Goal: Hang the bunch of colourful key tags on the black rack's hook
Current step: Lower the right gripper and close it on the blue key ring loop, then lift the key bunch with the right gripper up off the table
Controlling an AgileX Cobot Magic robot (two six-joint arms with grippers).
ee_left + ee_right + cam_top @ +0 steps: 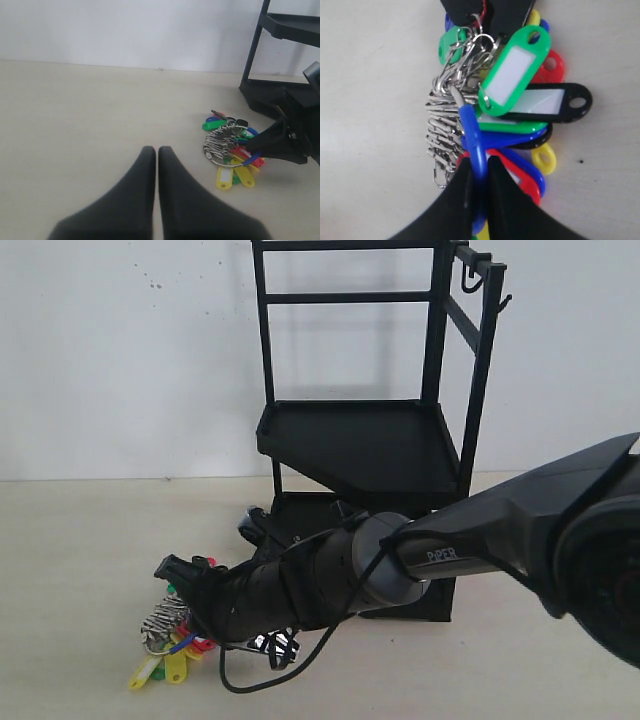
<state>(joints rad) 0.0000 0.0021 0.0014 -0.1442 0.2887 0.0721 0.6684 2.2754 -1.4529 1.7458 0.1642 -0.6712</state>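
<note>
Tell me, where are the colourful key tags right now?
The colourful key tag bunch lies on the table at the exterior view's lower left, in front of the black rack, its blue loop pinched by the right gripper.

Beige table [80, 570]: key bunch [162, 628], black rack [360, 445]

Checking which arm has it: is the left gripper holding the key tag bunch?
No, the left gripper is shut on nothing, with the colourful key tag bunch lying apart on the table.
</note>
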